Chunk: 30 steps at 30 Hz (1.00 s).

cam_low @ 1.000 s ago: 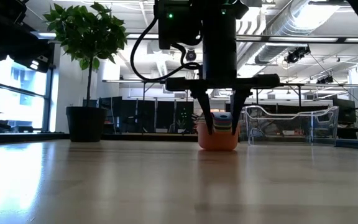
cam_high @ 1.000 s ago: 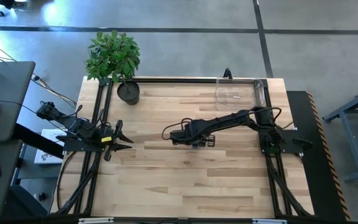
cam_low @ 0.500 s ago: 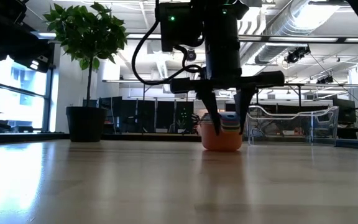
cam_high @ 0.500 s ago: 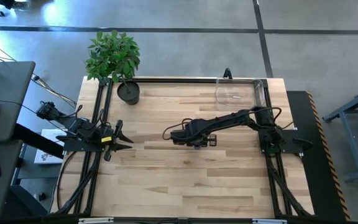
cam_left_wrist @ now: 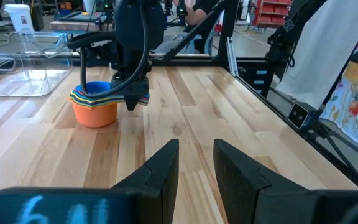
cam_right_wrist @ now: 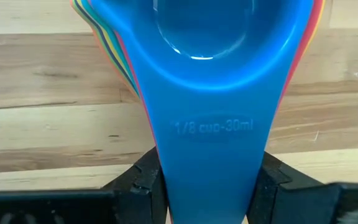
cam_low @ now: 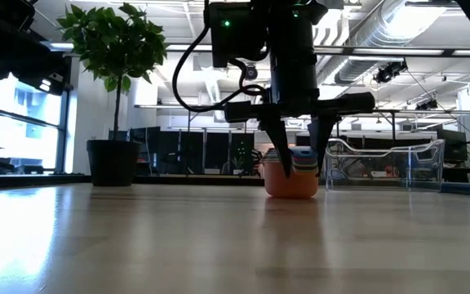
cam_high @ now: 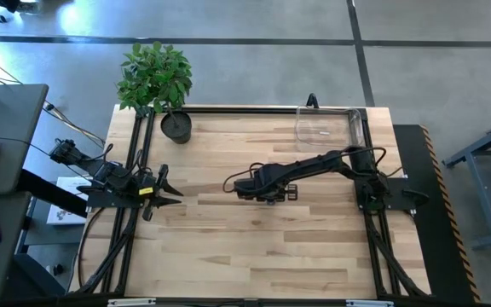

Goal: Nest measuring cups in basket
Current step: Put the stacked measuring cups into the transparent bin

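Note:
The measuring cups are nested into one stack [cam_low: 292, 181] standing on its orange bottom cup at the table's middle [cam_left_wrist: 95, 111], with the blue cup [cam_right_wrist: 204, 37] on top. My right gripper [cam_high: 267, 192] hangs over the stack, pointing down [cam_low: 299, 167], shut on the fanned handles. The clear basket [cam_high: 329, 124] stands at the far right [cam_low: 382, 163]. My left gripper [cam_high: 173, 192] waits open at the table's left edge [cam_left_wrist: 194, 168]. My right gripper has the stacked handles pinched between its two fingers, one finger [cam_right_wrist: 145, 180] on each long edge of the blue top handle [cam_right_wrist: 207, 143]. It comes from above, pointing down. The stack stays upright with its orange base [cam_low: 292, 189] on the table.
A black plant pot [cam_high: 176, 126] with a leafy plant stands at the far left corner [cam_low: 111, 162]. Bare wood lies between the stack and the basket, and all along the near half [cam_high: 254, 256]. A dark frame rail [cam_high: 245, 109] rims the table.
My right gripper has moved slightly toward the table's right, and the stack of cups has slid along the table with it, staying upright. In the last half second both have kept still.

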Each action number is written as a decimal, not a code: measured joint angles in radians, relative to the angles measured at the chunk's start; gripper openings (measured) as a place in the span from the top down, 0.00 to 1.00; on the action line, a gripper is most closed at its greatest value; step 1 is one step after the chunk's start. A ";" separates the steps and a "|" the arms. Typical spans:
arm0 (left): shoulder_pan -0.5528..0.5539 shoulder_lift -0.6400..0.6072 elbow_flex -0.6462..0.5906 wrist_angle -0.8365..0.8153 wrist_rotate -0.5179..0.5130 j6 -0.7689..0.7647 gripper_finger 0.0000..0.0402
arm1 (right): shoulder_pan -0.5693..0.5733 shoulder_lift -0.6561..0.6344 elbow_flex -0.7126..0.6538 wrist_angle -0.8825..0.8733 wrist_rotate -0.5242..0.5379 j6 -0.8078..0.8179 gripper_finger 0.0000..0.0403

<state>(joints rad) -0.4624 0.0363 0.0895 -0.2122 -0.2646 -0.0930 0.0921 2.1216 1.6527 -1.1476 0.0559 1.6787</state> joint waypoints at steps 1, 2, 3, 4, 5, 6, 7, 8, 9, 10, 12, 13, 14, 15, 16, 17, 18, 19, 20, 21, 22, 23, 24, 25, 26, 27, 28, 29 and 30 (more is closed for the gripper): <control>0.000 0.000 0.000 0.000 0.000 0.000 0.78 | 0.002 0.000 0.000 0.000 0.000 0.005 0.68; 0.000 0.000 0.000 0.000 0.000 0.000 0.78 | 0.004 0.000 0.000 0.000 0.000 0.006 0.68; 0.000 0.000 0.000 0.000 0.000 0.000 0.78 | 0.005 0.000 0.000 0.000 0.003 0.006 0.68; 0.000 0.000 0.000 0.000 0.000 0.000 0.78 | 0.007 0.000 0.000 -0.001 0.005 0.009 0.68; 0.000 0.000 0.000 0.000 0.000 0.000 0.78 | 0.008 0.000 0.000 -0.001 0.006 0.018 0.68; 0.000 0.000 0.000 0.000 0.000 0.000 0.78 | 0.009 0.000 0.000 0.000 0.007 0.024 0.68; 0.000 0.000 0.000 0.000 0.000 0.000 0.78 | 0.009 -0.001 0.000 0.001 0.007 0.027 0.68; 0.000 0.000 0.000 0.000 0.000 0.000 0.78 | 0.010 -0.003 0.000 0.002 0.007 0.031 0.68; 0.000 0.000 0.000 0.000 0.000 0.000 0.78 | 0.011 -0.006 0.000 0.004 0.007 0.033 0.68; 0.000 0.000 0.000 0.000 0.000 0.000 0.78 | 0.011 -0.008 0.001 0.004 0.011 0.033 0.68; 0.000 0.000 0.000 0.000 0.000 0.000 0.78 | 0.013 -0.008 0.001 0.007 0.015 0.044 0.68; 0.000 0.000 0.000 0.000 0.000 0.000 0.78 | 0.014 -0.009 0.001 0.008 0.016 0.049 0.68; 0.000 0.000 0.000 0.000 0.000 0.000 0.78 | 0.017 -0.011 0.001 0.008 0.020 0.052 0.68; 0.000 0.000 0.000 0.000 0.000 0.000 0.78 | 0.020 -0.013 0.001 0.008 0.024 0.055 0.68; 0.000 0.000 0.000 0.000 0.000 0.000 0.78 | 0.022 -0.016 0.001 0.006 0.029 0.063 0.68; 0.000 0.000 0.000 0.000 0.000 0.000 0.78 | 0.025 -0.020 0.001 -0.002 0.035 0.068 0.68; 0.000 0.000 0.000 0.000 0.000 0.000 0.78 | 0.027 -0.022 0.001 -0.007 0.038 0.070 0.68; 0.000 0.000 0.000 0.000 0.000 0.000 0.78 | 0.027 -0.024 0.001 -0.011 0.038 0.070 0.68; 0.000 0.000 0.000 0.000 0.000 0.000 0.78 | 0.027 -0.028 0.001 -0.015 0.038 0.070 0.68; 0.000 0.000 0.000 0.000 0.000 0.000 0.78 | 0.027 -0.031 0.001 -0.015 0.040 0.070 0.68; 0.000 0.000 0.000 0.000 0.000 0.000 0.78 | 0.027 -0.036 0.001 -0.014 0.046 0.070 0.68; 0.000 0.000 0.000 0.000 0.000 0.000 0.78 | 0.027 -0.042 0.001 -0.015 0.056 0.070 0.68; 0.000 0.000 0.000 0.000 0.000 0.000 0.78 | 0.027 -0.045 0.001 -0.020 0.067 0.070 0.68; 0.000 0.000 0.000 0.000 0.000 0.000 0.78 | 0.026 -0.049 0.001 -0.023 0.077 0.069 0.68; 0.000 0.000 0.000 0.000 0.000 0.000 0.78 | 0.026 -0.052 0.001 -0.028 0.086 0.070 0.68; 0.000 0.000 0.000 0.000 0.000 0.000 0.78 | 0.026 -0.053 0.001 -0.032 0.092 0.070 0.69; 0.000 0.000 0.000 0.000 0.000 0.000 0.78 | 0.026 -0.053 0.002 -0.033 0.093 0.070 0.69; 0.000 0.000 0.000 0.000 0.000 0.000 0.78 | 0.026 -0.053 0.002 -0.033 0.094 0.069 0.69; 0.000 0.000 0.000 0.000 0.000 0.000 0.78 | 0.026 -0.053 0.002 -0.033 0.097 0.068 0.69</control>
<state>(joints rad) -0.4625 0.0361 0.0895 -0.2123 -0.2649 -0.0932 0.1179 2.0689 1.6543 -1.1810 0.1531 1.7468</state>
